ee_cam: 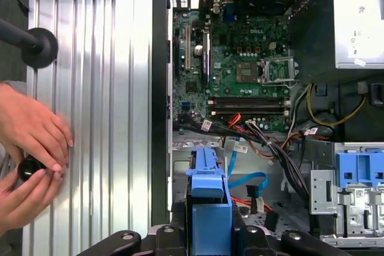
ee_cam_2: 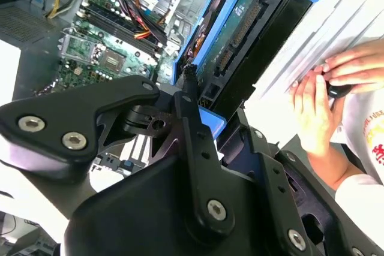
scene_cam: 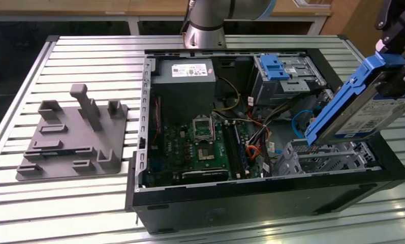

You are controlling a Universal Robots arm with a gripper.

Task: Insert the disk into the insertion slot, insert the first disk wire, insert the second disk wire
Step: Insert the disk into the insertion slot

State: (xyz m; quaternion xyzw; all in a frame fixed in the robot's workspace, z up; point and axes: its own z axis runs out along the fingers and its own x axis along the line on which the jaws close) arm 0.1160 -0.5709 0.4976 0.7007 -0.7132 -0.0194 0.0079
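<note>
Grey fixture block is sitting on the slatted table at the exterior view's left, open computer case lying mid-table. I'm clamping my gripper on the disk, holding it tilted in the air just above the insertion slot at the exterior view's right, not in yet.

Disk aslant above insertion slot

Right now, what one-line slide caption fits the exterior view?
The claw holds the disk tilted above the perforated insertion slot inside the open computer case.
</note>
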